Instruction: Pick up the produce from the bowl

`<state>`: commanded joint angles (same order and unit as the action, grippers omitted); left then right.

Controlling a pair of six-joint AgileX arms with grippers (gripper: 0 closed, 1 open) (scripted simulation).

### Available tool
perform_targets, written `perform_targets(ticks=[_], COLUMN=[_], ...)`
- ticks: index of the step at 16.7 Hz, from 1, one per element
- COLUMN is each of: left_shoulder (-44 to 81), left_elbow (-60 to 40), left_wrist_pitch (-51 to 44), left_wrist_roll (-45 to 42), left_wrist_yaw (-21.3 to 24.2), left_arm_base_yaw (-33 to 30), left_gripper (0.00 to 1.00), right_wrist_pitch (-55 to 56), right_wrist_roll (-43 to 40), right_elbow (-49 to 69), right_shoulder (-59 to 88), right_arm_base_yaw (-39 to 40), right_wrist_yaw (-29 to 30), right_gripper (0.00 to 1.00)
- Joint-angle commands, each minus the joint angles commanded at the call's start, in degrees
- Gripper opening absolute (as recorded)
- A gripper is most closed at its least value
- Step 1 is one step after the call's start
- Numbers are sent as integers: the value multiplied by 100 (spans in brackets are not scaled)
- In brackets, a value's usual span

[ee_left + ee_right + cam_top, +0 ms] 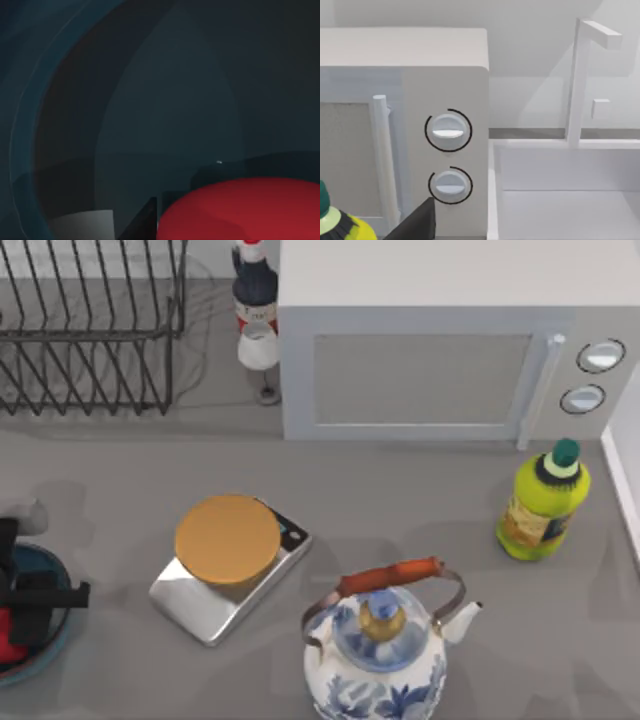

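The left gripper is down inside the blue bowl at the left edge of the table, right over the red produce. In the left wrist view the produce sits very close in front of the fingers, a smooth red lump, with the dark teal wall of the bowl curving around behind it. A grey finger shows just beside the red lump, but I cannot tell if the fingers are spread, pressed together, or already pinching it. I think the grab is the step in hand. What could go wrong? The lump is smooth and a bit blocky, so it could slip out if the fingers only catch a corner. The fingers could also bump the bowl wall and push the bowl along the table. Past the bowl, farther from the fingers, stands the scale with its orange top. Farther still is the blue and white teapot. Well beyond those are the yellow-green bottle, the microwave, the red-capped dark bottle and the wire rack. The right arm is parked off to the right, and its wrist view faces the microwave knobs.
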<state>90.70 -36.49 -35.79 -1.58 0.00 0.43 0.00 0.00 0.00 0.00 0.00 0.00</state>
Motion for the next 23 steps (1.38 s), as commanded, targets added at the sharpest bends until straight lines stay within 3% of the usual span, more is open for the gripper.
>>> perform_targets(ticks=[1,7,17,23], left_shoulder=[-396,-326,-607,-759], left_elbow=[-292,-1232,-5282,-5898], left_wrist_pitch=[-251,-1211,-5595,-6217], left_wrist_roll=[3,19,89,104], left_wrist_yaw=[177,178,173,170], left_arm_base_yaw=[23,7,-59,-72], left_gripper=[0,0,0,0], right_wrist_pitch=[0,0,0,0], right_wrist_roll=[0,0,0,0], right_elbow=[0,0,0,0], right_shoulder=[0,0,0,0], right_arm_base_yaw=[0,0,0,0], right_wrist_yaw=[0,0,0,0], right_gripper=[100,100,100,100])
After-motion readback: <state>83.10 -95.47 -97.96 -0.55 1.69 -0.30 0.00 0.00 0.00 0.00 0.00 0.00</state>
